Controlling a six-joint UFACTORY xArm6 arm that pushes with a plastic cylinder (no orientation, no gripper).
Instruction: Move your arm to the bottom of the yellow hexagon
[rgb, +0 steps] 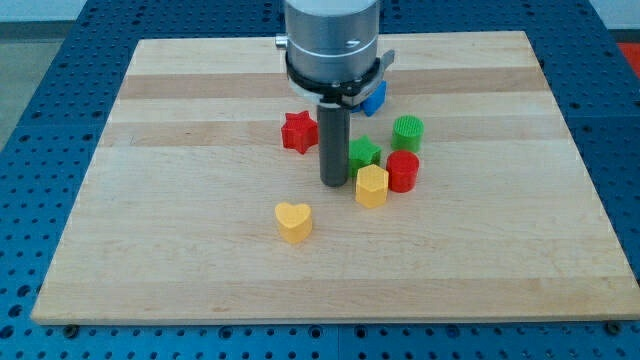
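The yellow hexagon sits near the middle of the wooden board. My tip rests on the board just left of the yellow hexagon, close to its left side, level with its upper half. A red cylinder touches the hexagon's right side. A green star lies just above the hexagon, partly behind my rod.
A red star lies left of the rod. A green cylinder stands above the red cylinder. A blue block shows partly behind the arm's body. A yellow heart lies toward the view's bottom left of the hexagon.
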